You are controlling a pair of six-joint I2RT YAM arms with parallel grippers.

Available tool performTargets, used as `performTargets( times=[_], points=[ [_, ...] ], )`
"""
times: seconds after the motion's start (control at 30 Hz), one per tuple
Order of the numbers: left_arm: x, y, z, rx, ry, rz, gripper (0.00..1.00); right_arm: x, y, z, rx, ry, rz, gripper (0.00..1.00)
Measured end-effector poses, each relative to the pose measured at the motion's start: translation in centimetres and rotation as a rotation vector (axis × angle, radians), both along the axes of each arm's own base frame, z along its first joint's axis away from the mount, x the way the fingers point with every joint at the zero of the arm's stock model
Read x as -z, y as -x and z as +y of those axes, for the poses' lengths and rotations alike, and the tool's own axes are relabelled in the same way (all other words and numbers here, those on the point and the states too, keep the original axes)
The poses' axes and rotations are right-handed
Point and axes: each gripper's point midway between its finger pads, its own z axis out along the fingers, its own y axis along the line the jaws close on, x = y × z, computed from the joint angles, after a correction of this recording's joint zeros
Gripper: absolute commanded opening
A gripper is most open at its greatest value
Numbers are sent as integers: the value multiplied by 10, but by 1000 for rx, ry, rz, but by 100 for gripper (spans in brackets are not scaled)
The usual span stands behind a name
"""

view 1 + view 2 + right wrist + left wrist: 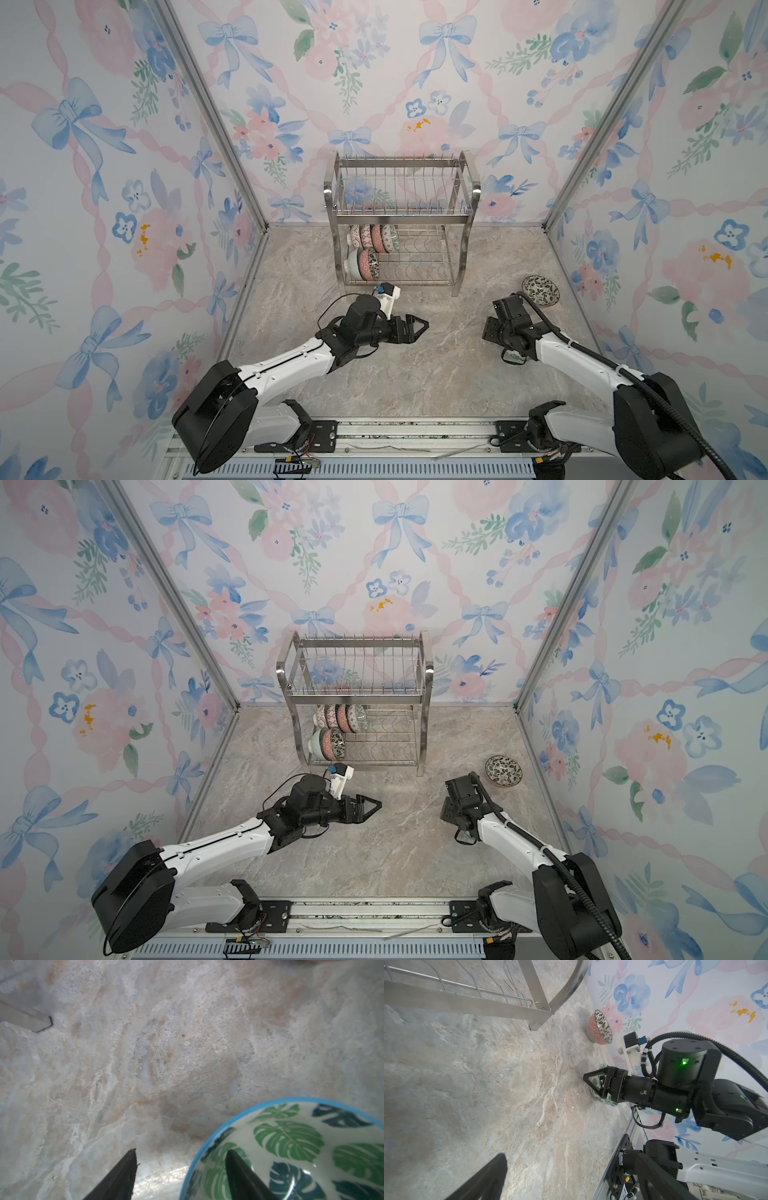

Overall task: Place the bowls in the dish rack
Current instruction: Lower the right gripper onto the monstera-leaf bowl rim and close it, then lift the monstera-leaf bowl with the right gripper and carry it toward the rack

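The dish rack (401, 214) stands at the back, with several bowls (374, 239) on edge in its lower tier, left end. A green-leaf bowl (291, 1147) with a blue rim sits on the table under my right wrist, only a sliver of it (513, 356) showing in a top view. My right gripper (180, 1167) points down and is open, one finger inside the rim and one outside, with a gap on the outer side. A pinkish bowl with a black-white leafy inside (540, 291) stands upright further right. My left gripper (419, 328) hovers open and holds nothing, in front of the rack.
The rack's steel leg (537, 1014) and bottom bar stand close behind my left gripper (571, 1184). Floral walls close in the sides and back. A metal rail (374, 432) with both arm bases runs along the front edge.
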Motion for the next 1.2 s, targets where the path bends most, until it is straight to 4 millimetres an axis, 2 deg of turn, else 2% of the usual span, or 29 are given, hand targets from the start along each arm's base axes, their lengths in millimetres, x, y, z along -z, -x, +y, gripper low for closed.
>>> performTargets(
  times=[0.1,0.2,0.33,0.53,0.73,0.9,1.03,1.1,1.2],
  points=[
    [0,0,0,0,0,0,98,-1,-3,1,-5,-7,-11,43],
    [0,0,0,-5,0,3,98,-2,-6,2,-10,-14,-23,35],
    [3,-3,-1,-18,-2,24,98,-2,-9,6,-29,-28,-39,16],
    [15,-8,0,-62,-16,77,98,-18,-29,14,-72,-47,-135,3],
    [14,-10,2,-130,-29,127,98,-33,-33,33,-120,-111,-162,0],
    [1,-8,5,-174,-4,141,98,-61,-8,73,-225,-184,-185,0],
    [-14,-6,17,-203,-4,105,98,-88,14,109,-349,-239,-255,0],
    [-21,-4,25,-221,-10,85,98,-97,15,122,-383,-274,-288,0],
    [-33,2,39,-246,13,56,98,-101,9,136,-402,-311,-299,0]
  ],
)
